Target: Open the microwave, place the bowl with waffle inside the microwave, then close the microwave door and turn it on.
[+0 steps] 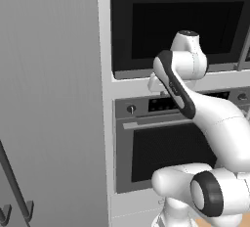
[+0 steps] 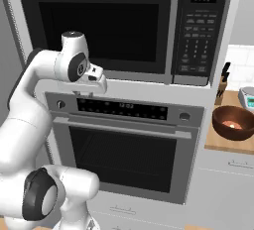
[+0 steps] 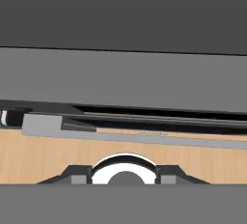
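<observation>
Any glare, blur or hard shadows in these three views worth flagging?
Left base view: flat, even lighting, no glare on the microwave door. Right base view: soft-edged but readable, the bowl with waffle lit plainly. Hand view: sharp, no cast shadows around the gripper.

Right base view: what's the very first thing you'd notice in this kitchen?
The big white robot arm fills the left side, bending up in front of the oven. Above it sits the dark microwave, with its black glass microwave door shut. Off to the right, on a wooden counter, waits the reddish-brown bowl with waffle.
</observation>
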Controlling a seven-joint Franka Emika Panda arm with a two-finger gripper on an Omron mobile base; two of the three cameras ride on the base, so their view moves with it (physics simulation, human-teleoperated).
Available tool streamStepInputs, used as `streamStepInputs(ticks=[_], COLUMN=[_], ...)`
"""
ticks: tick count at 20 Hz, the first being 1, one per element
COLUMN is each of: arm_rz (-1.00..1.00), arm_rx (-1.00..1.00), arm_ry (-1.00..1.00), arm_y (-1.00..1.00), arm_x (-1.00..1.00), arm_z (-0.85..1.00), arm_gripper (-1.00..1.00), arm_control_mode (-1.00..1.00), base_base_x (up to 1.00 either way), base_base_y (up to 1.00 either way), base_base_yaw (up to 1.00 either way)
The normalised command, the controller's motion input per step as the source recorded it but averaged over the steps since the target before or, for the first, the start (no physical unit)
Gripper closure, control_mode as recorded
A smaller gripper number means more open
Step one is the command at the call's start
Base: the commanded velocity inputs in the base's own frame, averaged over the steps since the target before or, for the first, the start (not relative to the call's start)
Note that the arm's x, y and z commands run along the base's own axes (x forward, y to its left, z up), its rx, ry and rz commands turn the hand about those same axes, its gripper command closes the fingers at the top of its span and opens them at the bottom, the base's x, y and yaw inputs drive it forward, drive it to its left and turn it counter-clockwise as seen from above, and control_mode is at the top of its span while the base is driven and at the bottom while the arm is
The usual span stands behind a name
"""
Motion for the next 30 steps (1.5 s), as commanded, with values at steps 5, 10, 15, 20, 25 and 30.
streamStepInputs(ticks=[5,10,15,20,25,30], arm_rz=[0.0,0.01,0.0,0.0,0.0,0.0], arm_rx=[0.0,0.0,0.0,0.0,0.0,0.0], arm_ry=[0.0,-0.01,-0.08,-0.07,-0.01,0.0], arm_y=[0.0,0.0,0.0,0.0,0.0,0.0], arm_x=[-0.38,-0.67,-0.69,-0.55,-0.07,0.0], arm_z=[-0.05,-0.37,-0.45,-0.35,-0.06,0.0], arm_gripper=[-1.0,-1.0,-1.0,-1.0,-1.0,-1.0], arm_control_mode=[-1.0,-1.0,-1.0,-1.0,1.0,1.0], base_base_x=[0.0,0.0,0.0,0.0,-0.19,-0.03], base_base_y=[0.0,0.0,0.0,0.0,-0.15,-0.53], base_base_yaw=[0.0,0.0,0.0,0.0,0.0,0.01])
